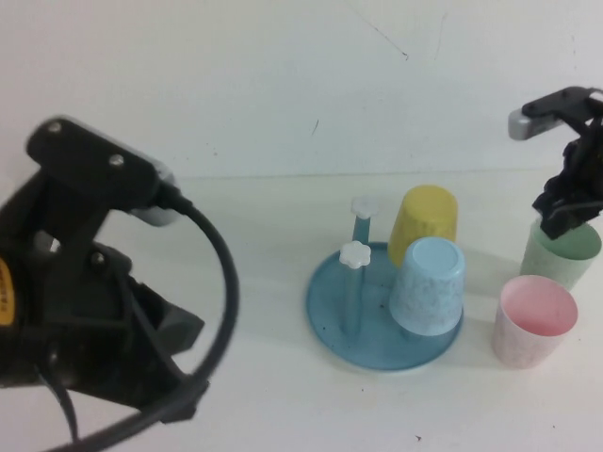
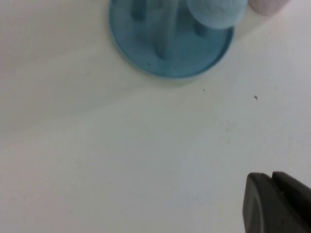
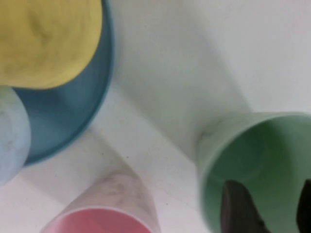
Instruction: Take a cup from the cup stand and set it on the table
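— Right gripper (image 1: 568,218), where was it?
— Mine sat at the cup (image 1: 562,252), one finger inside the rim; part open, not yet clamped. That cup stood upright on the counter (image 1: 236,245), beside the cup stand (image 1: 382,306).
— Left gripper (image 1: 141,358)?
— Off to the side, moving; fingers unreadable.

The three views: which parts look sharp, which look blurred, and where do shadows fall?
High view: cup stand and mint cup are fairly sharp; the near left arm is dark. Left wrist view: soft, the left tool a blurred dark shape. Right wrist view: blurred; soft shadows on the table; right tool at the cup's mouth.
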You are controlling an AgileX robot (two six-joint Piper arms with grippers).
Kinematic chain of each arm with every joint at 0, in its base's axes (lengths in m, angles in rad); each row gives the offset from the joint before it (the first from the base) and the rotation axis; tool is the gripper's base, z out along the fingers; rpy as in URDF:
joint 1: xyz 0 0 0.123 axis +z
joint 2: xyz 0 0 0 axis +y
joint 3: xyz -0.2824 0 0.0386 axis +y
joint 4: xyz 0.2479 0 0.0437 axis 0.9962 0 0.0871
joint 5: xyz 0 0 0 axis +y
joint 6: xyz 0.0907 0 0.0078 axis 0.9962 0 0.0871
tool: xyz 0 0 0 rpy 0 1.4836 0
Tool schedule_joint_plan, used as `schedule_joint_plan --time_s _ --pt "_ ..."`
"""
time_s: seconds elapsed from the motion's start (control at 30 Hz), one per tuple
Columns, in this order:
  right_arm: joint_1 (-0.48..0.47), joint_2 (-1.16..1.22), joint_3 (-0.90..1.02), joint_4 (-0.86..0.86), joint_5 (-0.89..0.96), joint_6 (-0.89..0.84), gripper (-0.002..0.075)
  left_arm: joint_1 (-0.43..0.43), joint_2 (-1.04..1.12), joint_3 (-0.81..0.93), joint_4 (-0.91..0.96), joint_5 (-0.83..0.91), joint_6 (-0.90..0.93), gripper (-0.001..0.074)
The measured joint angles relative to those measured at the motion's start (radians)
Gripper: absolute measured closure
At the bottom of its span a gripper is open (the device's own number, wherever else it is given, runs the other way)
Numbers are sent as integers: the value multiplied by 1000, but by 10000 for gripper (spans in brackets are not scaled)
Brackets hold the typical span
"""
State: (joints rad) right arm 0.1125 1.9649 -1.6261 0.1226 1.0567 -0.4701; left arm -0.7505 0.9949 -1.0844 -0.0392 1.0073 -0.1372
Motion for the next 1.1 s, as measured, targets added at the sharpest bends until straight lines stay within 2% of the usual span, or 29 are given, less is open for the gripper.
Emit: schedule_joint_plan --time_s 0.1,0.17,0.27,0.4,0.53,0.7,1.1 --pt "0 -100 0 -17 -11 -7 484 0 -50 4 94 -41 -68 736" --pt "1 -182 0 -24 -15 -11 533 0 -98 6 150 -62 -112 736" --pt "1 -295 0 -18 -15 -26 648 0 -185 22 218 -95 -162 736" --pt "1 -425 6 38 -7 -62 711 0 -314 90 260 -142 -205 736" --pt "4 -553 89 81 -14 -95 724 0 -447 183 268 -152 -209 736" --pt "14 -724 313 119 -89 -179 727 0 -569 308 270 -172 -211 736" --pt "16 -1132 912 469 -285 -533 727 0 -661 550 276 -406 -152 736"
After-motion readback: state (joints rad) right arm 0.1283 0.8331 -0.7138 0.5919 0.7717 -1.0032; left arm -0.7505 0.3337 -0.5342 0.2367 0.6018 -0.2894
